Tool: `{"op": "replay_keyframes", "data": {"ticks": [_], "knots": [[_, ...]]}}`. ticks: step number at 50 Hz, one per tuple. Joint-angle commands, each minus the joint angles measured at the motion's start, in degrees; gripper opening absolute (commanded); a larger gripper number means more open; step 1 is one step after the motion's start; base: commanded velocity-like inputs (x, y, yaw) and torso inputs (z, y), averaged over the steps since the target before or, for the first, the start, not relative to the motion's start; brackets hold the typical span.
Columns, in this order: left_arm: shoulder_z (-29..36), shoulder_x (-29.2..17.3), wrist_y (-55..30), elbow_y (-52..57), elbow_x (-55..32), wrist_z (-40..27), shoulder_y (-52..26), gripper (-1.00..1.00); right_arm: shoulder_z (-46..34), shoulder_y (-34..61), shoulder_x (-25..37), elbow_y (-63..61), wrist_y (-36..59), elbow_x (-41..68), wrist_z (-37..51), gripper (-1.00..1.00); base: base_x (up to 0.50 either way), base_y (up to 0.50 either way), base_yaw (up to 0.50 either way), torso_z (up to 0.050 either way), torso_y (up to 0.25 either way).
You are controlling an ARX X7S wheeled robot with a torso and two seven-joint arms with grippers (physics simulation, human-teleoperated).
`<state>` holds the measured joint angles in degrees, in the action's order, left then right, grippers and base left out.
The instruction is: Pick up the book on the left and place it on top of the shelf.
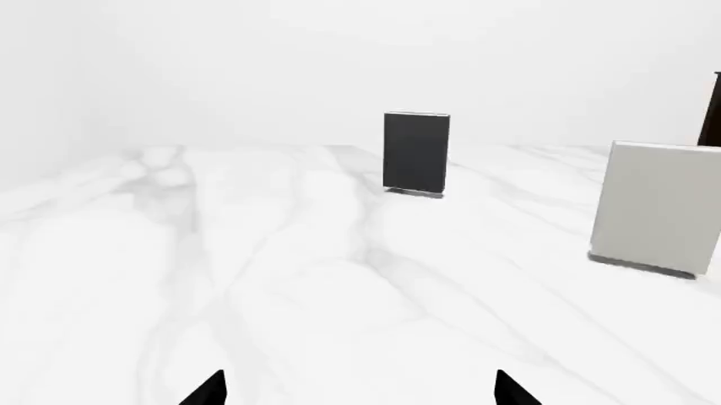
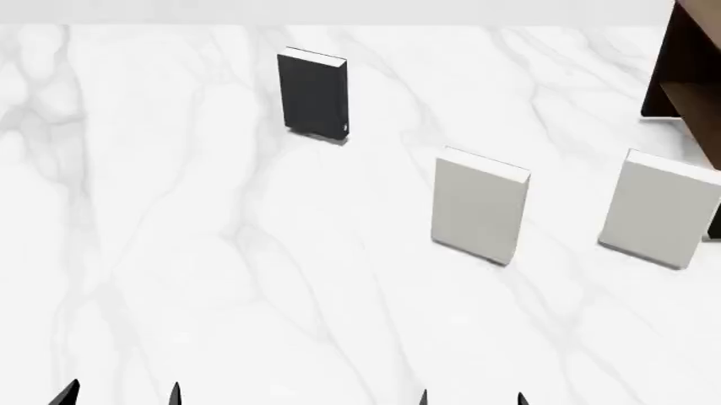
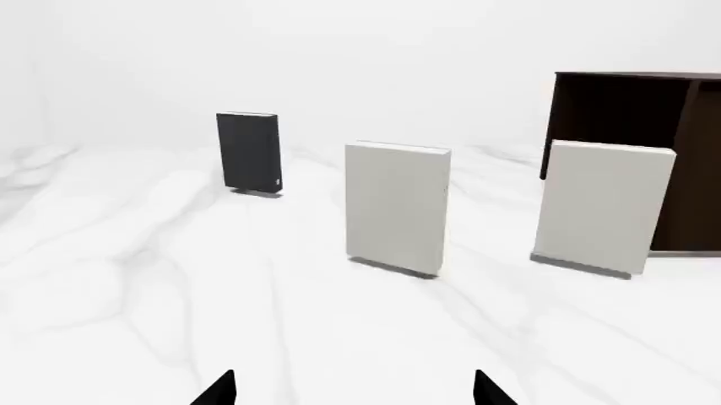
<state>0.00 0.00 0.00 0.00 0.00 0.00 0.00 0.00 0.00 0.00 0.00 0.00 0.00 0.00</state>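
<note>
Black book (image 2: 312,93) upright, far left on marble; dark brown shelf (image 2: 690,76) far right.

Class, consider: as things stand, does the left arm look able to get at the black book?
Probably yes. The left gripper is open, and only bare marble table lies between it and the upright black book; both white books stand off to the right.

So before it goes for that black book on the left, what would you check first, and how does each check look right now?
1. Black book stands upright, apart from the others: ok.
2. Left gripper open and holding nothing: ok.
3. Path from the left gripper to the book over the marble table is bare: ok.
4. Right gripper open, low, out of the way: ok.
5. Two white books stand to the right, off the path: ok.
6. Top of the dark brown shelf is free: cannot tell, it is seen only edge-on.
</note>
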Motion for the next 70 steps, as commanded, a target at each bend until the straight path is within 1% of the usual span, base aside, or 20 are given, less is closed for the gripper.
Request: {"op": "replay_keyframes", "data": {"ticks": [1,17,20,31,45,46,47,49,53,56,61,62,63,66,67,68,70], "knots": [[0.79,-0.99,0.05,-0.25,-1.04,-0.99,-0.01,1.0,-1.17,0.03,0.95,0.07,0.09,0.64,1.16,1.0,0.0,0.0,0.0,0.0,0.0],[3.78,-3.22,0.59,-0.87,-2.12,-4.04,0.0,1.0,-3.69,-0.13,3.21,-0.18,0.55,3.7,3.26,1.0,0.0,0.0,0.0,0.0,0.0],[4.14,-3.52,0.33,-0.47,-2.25,-4.43,0.07,1.0,-3.66,-0.01,3.4,-0.52,1.89,5.44,2.87,1.0,0.0,-0.45,0.0,0.0,0.0],[5.24,-4.32,0.6,-0.59,-2.82,-5.49,0.0,1.0,-4.48,0.06,3.99,0.12,1.15,5.63,4.46,1.0,0.0,-0.45,0.0,0.0,0.0],[6.4,-5.16,-0.23,-0.07,-3.7,-6.5,0.0,1.0,-5.73,0.0,4.9,0.07,0.85,5.93,5.87,1.0,0.0,0.0,0.0,0.0,0.0],[6.66,-5.33,-0.4,0.04,-4.05,-6.1,0.03,1.0,-5.8,0.0,4.95,0.09,0.82,5.95,5.97,1.0,0.0,0.0,0.0,0.0,0.0],[6.64,-5.08,-1.1,-0.24,-2.85,-7.63,-0.24,1.0,-5.87,0.02,5.0,0.13,0.8,5.98,6.07,1.0,0.0,0.0,0.0,0.0,0.0],[6.98,-5.4,-2.14,0.39,-3.18,-7.41,-0.19,1.0,-6.0,0.03,5.11,0.12,0.77,6.05,6.25,1.0,0.0,0.0,0.0,0.0,0.0],[6.73,-5.5,-0.54,0.62,-5.3,-6.66,0.0,1.0,-6.27,0.1,5.43,-0.33,1.12,6.36,6.63,1.0,0.0,0.0,0.0,0.0,0.0],[6.7,-5.73,-3.47,2.55,-5.69,-7.43,-0.18,1.0,-6.6,0.52,5.81,-1.92,3.22,6.51,6.99,1.0,0.0,0.0,0.0,0.0,0.0],[6.52,-6.96,-12.37,10.18,-7.24,-7.72,-2.47,1.0,-6.66,3.22,7.15,-10.08,13.79,9.0,6.89,1.0,0.0,0.0,0.0,0.0,0.0],[6.16,-7.42,-15.63,12.65,-8.13,-7.66,-3.93,1.0,-6.41,4.98,7.52,-13.18,18.01,9.86,7.23,1.0,0.0,0.0,0.0,0.0,0.0],[5.94,-7.72,-17.71,13.99,-8.5,-7.83,-4.98,1.0,-6.35,6.24,7.74,-14.75,20.22,10.05,7.62,1.0,0.0,0.0,0.0,0.0,0.0],[5.39,-8.48,-22.45,16.94,-10.03,-7.67,-7.62,1.0,-6.79,9.9,8.49,-17.46,23.39,9.09,8.65,1.0,0.0,0.0,0.0,0.0,0.0],[5.19,-8.67,-23.7,17.61,-10.36,-7.78,-8.41,1.0,-6.65,11.22,8.6,-18.33,25.21,9.6,8.64,1.0,0.0,0.0,0.0,0.0,0.0],[4.55,-8.99,-26.68,18.95,-11.41,-7.82,-10.31,1.0,-6.48,13.95,8.75,-19.44,28.38,9.98,8.93,1.0,0.0,0.0,0.0,0.0,0.0],[4.38,-9.35,-28.89,20.01,-11.9,-8.01,-11.75,1.0,-6.27,15.98,8.87,-20.36,31.05,10.65,9.06,1.0,0.0,0.0,0.0,0.0,0.0]]}}
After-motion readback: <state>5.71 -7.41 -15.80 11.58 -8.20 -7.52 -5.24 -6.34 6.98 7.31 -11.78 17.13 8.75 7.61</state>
